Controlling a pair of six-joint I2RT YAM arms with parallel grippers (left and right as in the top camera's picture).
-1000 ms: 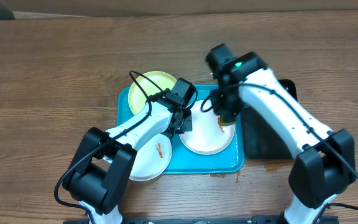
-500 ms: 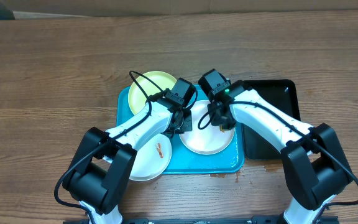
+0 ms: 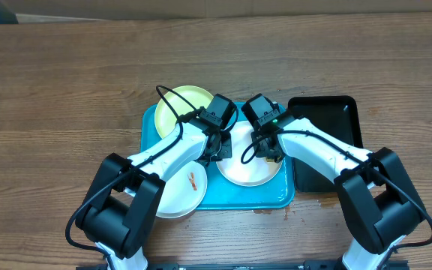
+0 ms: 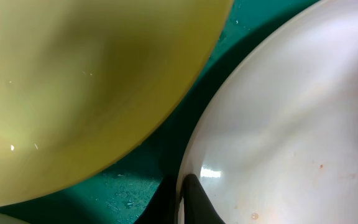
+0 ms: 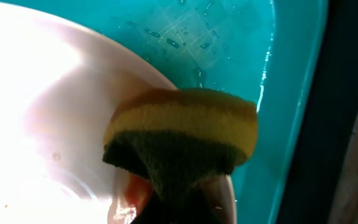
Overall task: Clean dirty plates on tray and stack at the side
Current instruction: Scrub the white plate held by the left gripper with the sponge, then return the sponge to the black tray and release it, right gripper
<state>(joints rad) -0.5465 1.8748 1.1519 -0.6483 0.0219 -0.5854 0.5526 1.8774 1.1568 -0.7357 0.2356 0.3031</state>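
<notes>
My left gripper (image 3: 220,148) is clamped tight on the left rim of the white plate (image 3: 244,169), which sits in the right half of the blue tray (image 3: 238,196). Wrist cam shows the rim nipped btw my two dark fingertips (image 4: 194,198), w/ a few tiny orange specks on the plate's face. My right gripper (image 3: 270,148) is over the same plate's far-right part, jaws narrow & holding a sponge (image 5: 185,140). It's yellow foam w/ a dark green scrub layer, bunched where I pinch it. The sponge is down at the plate's rim, near the tray's right wall; can't tell if it's pressing on. The yellow-green plate (image 3: 180,107) is in the tray's far-left corner, close beside the white plate w/ a strip of tray showing btw them. The 2nd white plate (image 3: 180,196), w/ an orange-brown smear (image 3: 192,180), sits at near left, hanging over the tray's edge above the wood table (image 3: 66,90). A black tray (image 3: 332,112) lies just right of the blue one. All 3 plates lie singly on or across the tray.
</notes>
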